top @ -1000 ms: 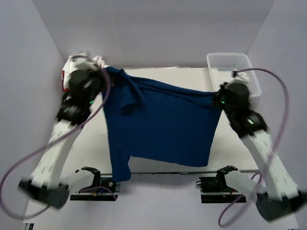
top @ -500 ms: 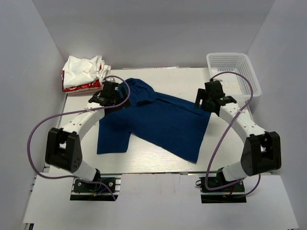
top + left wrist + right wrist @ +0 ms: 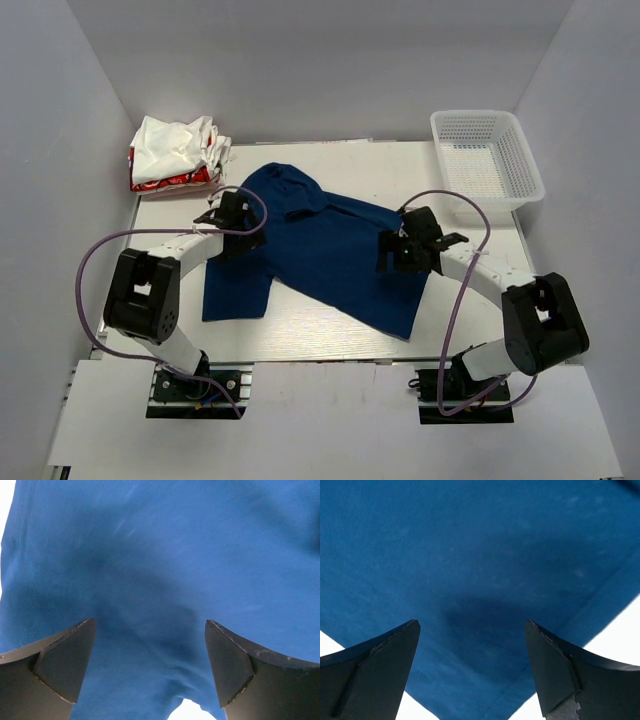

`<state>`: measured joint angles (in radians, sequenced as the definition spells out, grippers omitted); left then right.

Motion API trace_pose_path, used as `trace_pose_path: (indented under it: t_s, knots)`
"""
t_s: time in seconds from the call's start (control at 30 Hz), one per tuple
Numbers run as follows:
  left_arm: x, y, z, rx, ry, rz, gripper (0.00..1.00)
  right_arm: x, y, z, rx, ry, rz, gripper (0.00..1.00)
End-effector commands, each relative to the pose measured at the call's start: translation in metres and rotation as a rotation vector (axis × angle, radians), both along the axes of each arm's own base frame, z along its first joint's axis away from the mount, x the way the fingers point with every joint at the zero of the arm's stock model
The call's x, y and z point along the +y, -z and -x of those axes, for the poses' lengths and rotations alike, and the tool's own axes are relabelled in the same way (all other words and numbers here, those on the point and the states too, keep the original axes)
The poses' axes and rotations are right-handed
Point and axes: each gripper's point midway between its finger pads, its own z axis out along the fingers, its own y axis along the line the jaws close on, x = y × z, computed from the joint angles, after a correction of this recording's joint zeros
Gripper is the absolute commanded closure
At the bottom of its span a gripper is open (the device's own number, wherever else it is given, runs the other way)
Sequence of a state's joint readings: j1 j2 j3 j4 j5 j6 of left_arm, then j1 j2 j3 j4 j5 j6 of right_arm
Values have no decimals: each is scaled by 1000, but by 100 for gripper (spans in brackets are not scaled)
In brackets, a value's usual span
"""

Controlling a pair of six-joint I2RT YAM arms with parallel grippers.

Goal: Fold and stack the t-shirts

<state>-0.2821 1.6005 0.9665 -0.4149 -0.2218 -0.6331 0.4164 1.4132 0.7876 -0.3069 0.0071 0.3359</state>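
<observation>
The navy blue t-shirt (image 3: 330,250) lies loosely spread on the table, slanting from the back left to the front right, with its collar end rumpled at the back. My left gripper (image 3: 243,222) hovers open over the shirt's left shoulder; in its wrist view blue cloth (image 3: 160,555) and a patch of white tabletop show between the wide-apart fingers (image 3: 60,665). My right gripper (image 3: 390,255) is open over the shirt's right edge, with a cloth corner (image 3: 470,545) beneath it and nothing held. A pile of white and red t-shirts (image 3: 175,155) sits at the back left corner.
A white mesh basket (image 3: 520,160) stands at the back right of the table. Purple cables loop from both arms. White walls close in the table at the left, right and back. Bare tabletop (image 3: 300,325) shows in front of the shirt.
Both grippers opened and let go of the navy shirt, which dropped from being held up and stretched to lying on the table. Both arms came down and drew inward over it.
</observation>
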Motion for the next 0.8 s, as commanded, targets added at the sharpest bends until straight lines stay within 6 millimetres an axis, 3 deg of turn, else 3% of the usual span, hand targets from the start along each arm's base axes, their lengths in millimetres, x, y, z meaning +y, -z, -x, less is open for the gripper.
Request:
trace_pose_path:
  t_s: [0.0, 0.13, 0.33, 0.43, 0.5, 0.6, 0.7, 0.77]
  knots:
    - [12, 25, 22, 79, -94, 13, 0, 10, 0, -7, -34, 14, -18, 9]
    - [22, 52, 73, 204, -180, 15, 0, -13, 27, 17, 50, 130, 28, 9]
    - [18, 51, 150, 318, -225, 100, 0, -51, 62, 68, 199, 274, 128, 9]
    - [8, 51, 186, 368, -195, 197, 0, -69, 65, 87, 234, 335, 163, 9]
    - [-10, 33, 190, 303, -140, 319, 0, -75, 65, 96, 248, 348, 177, 9]
    - [-19, 15, 188, 221, -79, 387, 0, -66, 42, 88, 178, 299, 111, 9]
    - [-28, -40, 154, 53, 14, 401, 0, -53, -4, 64, 33, 234, 36, 9]
    - [-33, -56, 138, 5, 57, 386, 0, -54, -21, 56, -19, 220, 42, 9]
